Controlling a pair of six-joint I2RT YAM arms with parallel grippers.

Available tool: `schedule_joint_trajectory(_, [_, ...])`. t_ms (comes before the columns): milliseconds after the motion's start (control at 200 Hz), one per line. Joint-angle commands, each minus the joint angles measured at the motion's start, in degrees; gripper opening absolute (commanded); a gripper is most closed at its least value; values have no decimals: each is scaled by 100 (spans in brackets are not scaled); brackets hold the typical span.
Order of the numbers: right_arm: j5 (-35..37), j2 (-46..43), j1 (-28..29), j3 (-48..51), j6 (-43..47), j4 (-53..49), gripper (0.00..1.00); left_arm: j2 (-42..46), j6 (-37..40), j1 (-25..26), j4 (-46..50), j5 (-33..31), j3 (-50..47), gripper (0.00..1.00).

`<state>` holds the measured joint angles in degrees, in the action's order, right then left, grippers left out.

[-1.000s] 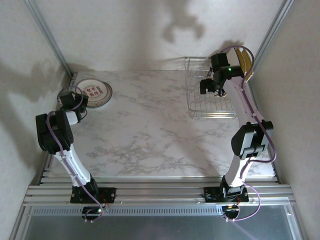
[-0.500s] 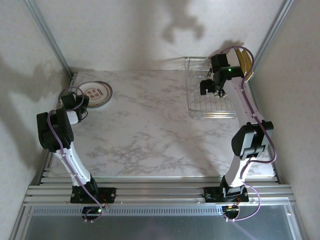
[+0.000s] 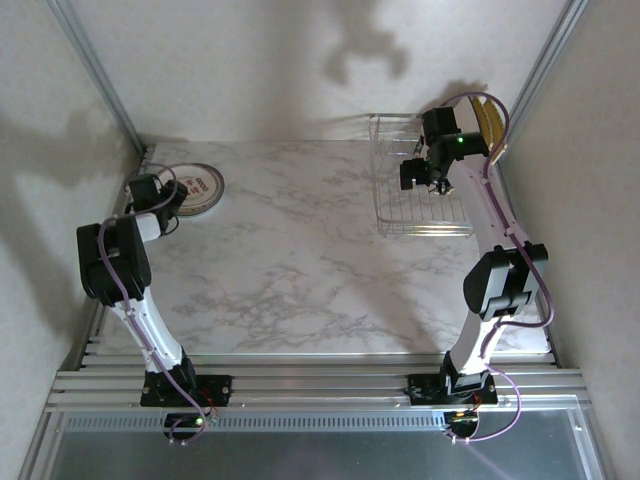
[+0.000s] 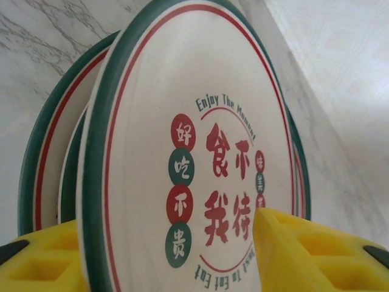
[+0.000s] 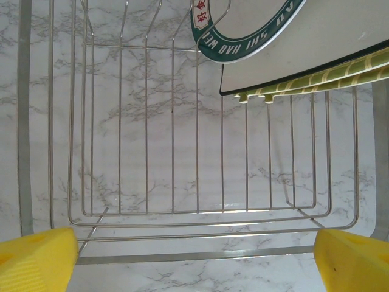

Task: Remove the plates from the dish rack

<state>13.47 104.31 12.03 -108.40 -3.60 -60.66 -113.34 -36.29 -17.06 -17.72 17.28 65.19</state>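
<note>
A stack of round white plates with green and red rims lies at the table's far left. In the left wrist view the top plate carries red lettering. Its near rim sits between my left gripper's yellow fingers, which stand apart, open. From above, the left gripper is at the stack's near-left edge. My right gripper hovers open over the wire dish rack. Under it is the rack's bare wire floor. At the rack's far end lean a round green-rimmed plate, a square white plate and two bamboo-patterned yellow-green plates.
Walls close in the table at the back and on both sides. The rack stands at the far right against the right wall. The marble tabletop stretches between the plate stack and the rack.
My left gripper's jaws have parted around the top plate's rim, and the left wrist has shifted slightly toward the back. The right arm has stayed still.
</note>
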Motion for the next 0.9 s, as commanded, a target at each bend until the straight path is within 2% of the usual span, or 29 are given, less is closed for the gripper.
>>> schedule_joint_trajectory(0, [-42,-179,3,3,34,28,99,249,816,144,1090,-782,273,54])
schedule_joint_trajectory(105, [-58,-153,2,-35,34,28,99,268,1132,310,1443,-1179,450,59])
schedule_joint_trajectory(405, [-60,-139,23,-120,59,-12,99,246,1368,439,1814,-1441,686,69])
schedule_joint_trajectory(501, [-49,-139,24,-120,69,-21,99,323,1496,501,1988,-1656,758,76])
schedule_joint_trajectory(601, [-34,-100,26,-176,86,-46,99,434,1624,537,2127,-1759,826,90])
schedule_joint_trajectory(696, [-38,-6,14,-315,109,-102,99,517,1728,546,2300,-1849,924,99])
schedule_joint_trajectory(896, [-99,478,-26,-1073,204,-341,99,982,1960,674,2702,-2027,953,100])
